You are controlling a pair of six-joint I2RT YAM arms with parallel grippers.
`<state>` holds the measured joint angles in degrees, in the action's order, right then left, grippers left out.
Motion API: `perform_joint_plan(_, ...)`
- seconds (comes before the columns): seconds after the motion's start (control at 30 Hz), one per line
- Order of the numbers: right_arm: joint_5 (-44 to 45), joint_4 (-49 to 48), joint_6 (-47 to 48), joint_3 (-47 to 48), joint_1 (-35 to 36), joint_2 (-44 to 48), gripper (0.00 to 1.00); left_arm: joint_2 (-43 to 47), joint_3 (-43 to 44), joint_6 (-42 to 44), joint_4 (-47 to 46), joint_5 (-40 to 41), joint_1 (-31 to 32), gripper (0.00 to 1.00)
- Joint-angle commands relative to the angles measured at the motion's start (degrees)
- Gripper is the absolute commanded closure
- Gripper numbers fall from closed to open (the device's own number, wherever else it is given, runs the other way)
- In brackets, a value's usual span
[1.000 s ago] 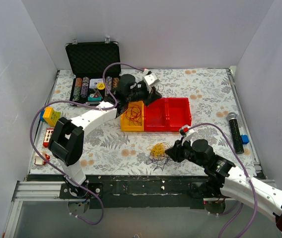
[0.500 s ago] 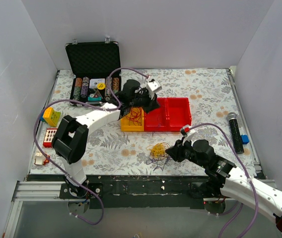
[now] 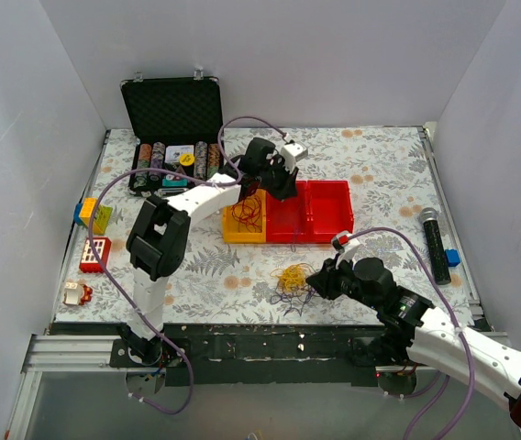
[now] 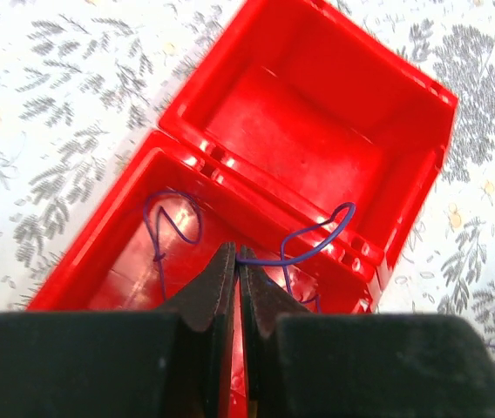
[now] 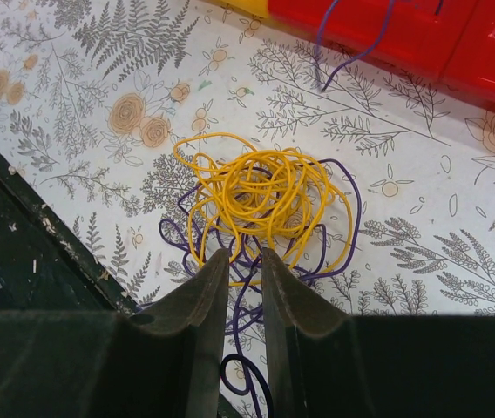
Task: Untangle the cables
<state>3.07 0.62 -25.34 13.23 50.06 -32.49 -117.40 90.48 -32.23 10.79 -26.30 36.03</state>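
A tangle of yellow cable [image 5: 265,187] and purple cable [image 5: 353,205] lies on the floral table near the front edge [image 3: 290,278]. My right gripper [image 5: 245,254] hovers at its right side, open by a narrow gap, with purple strands running between the fingers. My left gripper [image 4: 237,258] is shut on a thin purple cable [image 4: 317,239] over the middle red bin [image 4: 125,261]. Another purple loop [image 4: 173,218] lies inside that bin. In the top view the left gripper [image 3: 277,190] is above the red bins [image 3: 329,236]. Red cables [image 3: 249,213] fill the yellow bin [image 3: 233,234].
An open black case [image 3: 171,105] with poker chips [image 3: 173,160] stands at the back left. A black microphone [image 3: 435,243] and a blue block [image 3: 452,258] lie at the right. Toy blocks [image 3: 94,215] sit along the left edge. A purple cable end [image 5: 352,57] hangs over the red bin's front.
My left arm has come down over the middle red bin, still shut on the purple cable. The right arm has not moved.
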Motion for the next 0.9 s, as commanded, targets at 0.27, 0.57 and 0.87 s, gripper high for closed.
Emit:
perform_joint_plan(0.27, 1.3, -0.8, 0.0, 0.9, 0.2, -1.2, 0.71, -0.1, 6.3, 2.8, 6.8, 5.6, -0.7, 0.87)
perform_joint_plan(0.57, 1.1, -1.5, 0.0, 0.9, 0.2, -2.1, 0.67, 3.7, 2.0, 1.5, 5.1, 10.8, -1.1, 0.75)
perform_joint_plan(0.87, 2.3, -0.7, 0.2, 1.5, 0.2, -1.7, 0.62, 8.0, 2.3, -1.2, 4.9, 9.7, -1.2, 0.51)
